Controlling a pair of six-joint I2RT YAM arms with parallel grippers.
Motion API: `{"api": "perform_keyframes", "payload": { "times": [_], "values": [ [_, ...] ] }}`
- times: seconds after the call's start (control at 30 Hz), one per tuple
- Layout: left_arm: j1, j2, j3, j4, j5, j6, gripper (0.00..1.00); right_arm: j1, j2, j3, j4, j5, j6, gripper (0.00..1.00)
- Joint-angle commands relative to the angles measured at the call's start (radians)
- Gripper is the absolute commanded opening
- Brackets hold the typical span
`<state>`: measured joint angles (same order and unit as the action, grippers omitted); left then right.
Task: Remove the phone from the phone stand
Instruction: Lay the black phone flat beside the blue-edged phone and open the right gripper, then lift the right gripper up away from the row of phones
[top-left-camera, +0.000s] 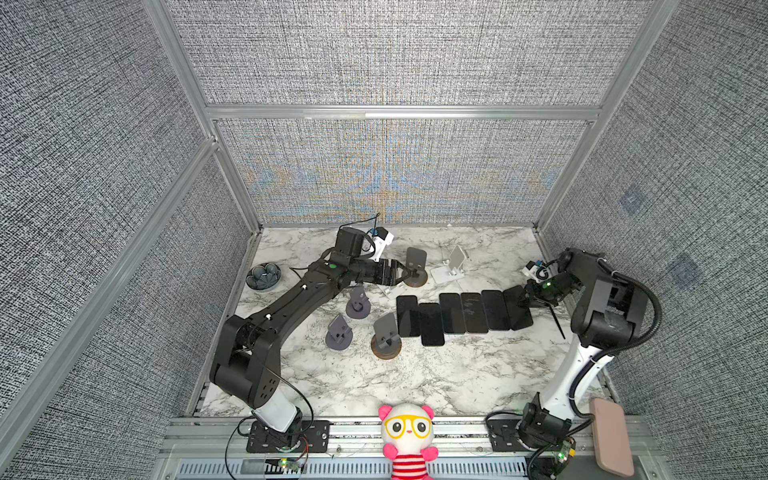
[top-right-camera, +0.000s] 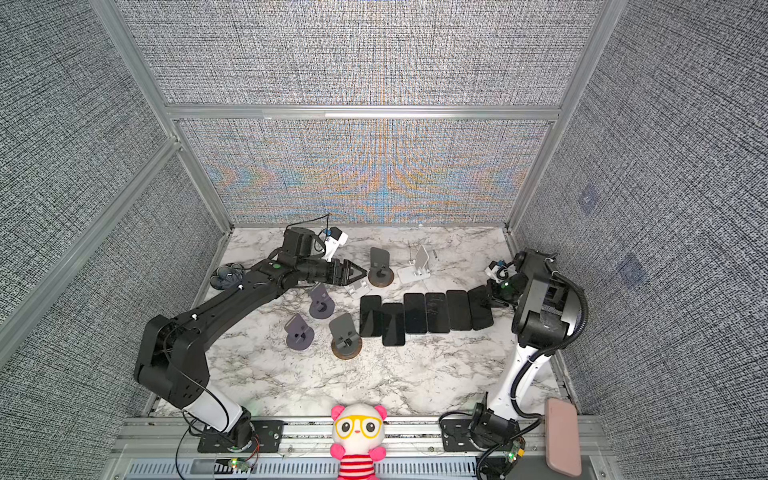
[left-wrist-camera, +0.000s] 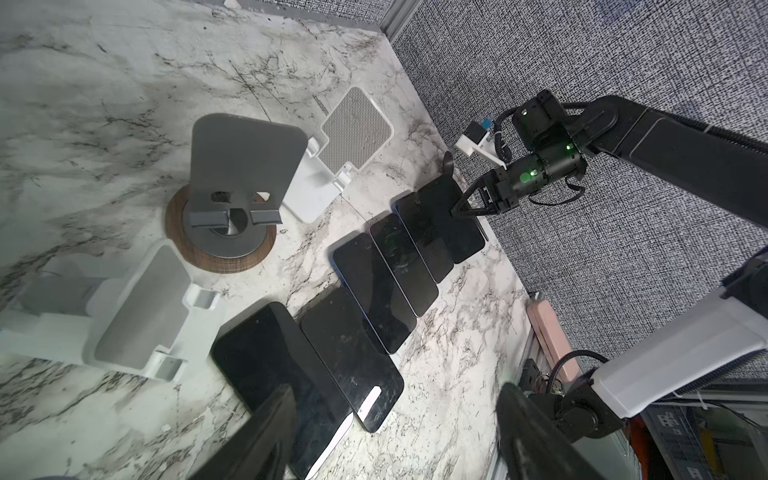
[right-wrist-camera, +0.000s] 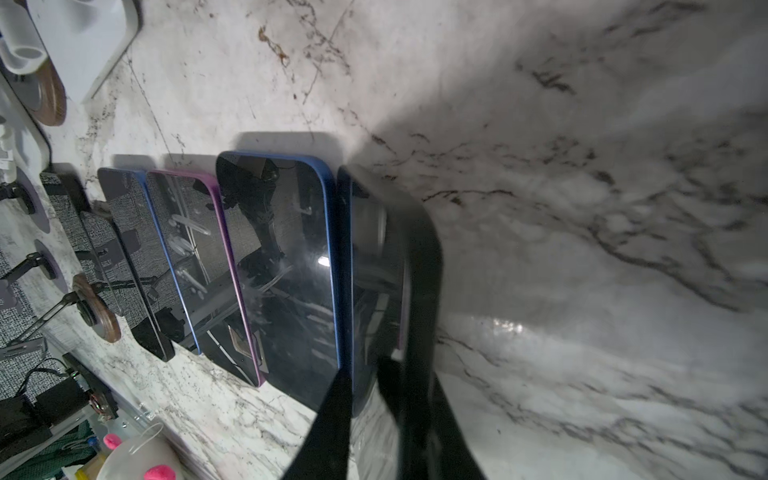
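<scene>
Several dark phones lie side by side on the marble table. My right gripper is open a little, its fingers straddling the near end of the rightmost phone, which looks blurred in the right wrist view. My left gripper is open and holds nothing. It is right beside a grey phone stand on a round wooden base, which stands bare in the left wrist view. None of the stands in view has a phone on it.
Two white stands, two purple stands and a second wood-based grey stand crowd the middle. A dark bowl sits far left. At the front rail are a plush toy and a pink case.
</scene>
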<state>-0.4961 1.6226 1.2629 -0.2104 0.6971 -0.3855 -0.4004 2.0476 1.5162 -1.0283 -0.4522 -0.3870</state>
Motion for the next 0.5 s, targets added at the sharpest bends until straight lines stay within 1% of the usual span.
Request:
{"api": "perform_keyframes", "payload": {
  "times": [0.0,0.17,0.2,0.23,0.3,0.33,0.37,0.47],
  "values": [
    [0.001,0.003,0.003,0.008,0.026,0.002,0.78,0.001,-0.012,-0.002,0.002,-0.003,0.018,0.34],
    [-0.001,-0.001,-0.033,0.052,0.033,-0.028,0.79,0.000,-0.030,0.004,-0.001,0.019,0.028,0.46],
    [0.000,-0.004,-0.034,0.050,0.028,-0.028,0.79,0.001,-0.038,0.002,0.001,0.029,0.031,0.47],
    [0.001,-0.011,-0.035,0.046,0.022,-0.025,0.81,0.000,-0.052,-0.003,0.007,0.040,0.036,0.48],
    [0.001,-0.017,-0.029,0.025,0.010,-0.016,0.92,-0.004,-0.086,-0.015,0.031,0.068,0.057,0.48],
    [0.001,-0.021,-0.026,0.013,0.003,-0.013,0.96,-0.011,-0.104,-0.024,0.047,0.073,0.070,0.49],
    [0.000,-0.028,-0.026,0.006,-0.001,-0.009,0.98,-0.020,-0.132,-0.036,0.064,0.072,0.079,0.50],
    [0.002,-0.058,-0.034,-0.011,-0.032,0.010,0.99,-0.028,-0.214,-0.058,0.091,0.074,0.094,0.55]
  ]
}}
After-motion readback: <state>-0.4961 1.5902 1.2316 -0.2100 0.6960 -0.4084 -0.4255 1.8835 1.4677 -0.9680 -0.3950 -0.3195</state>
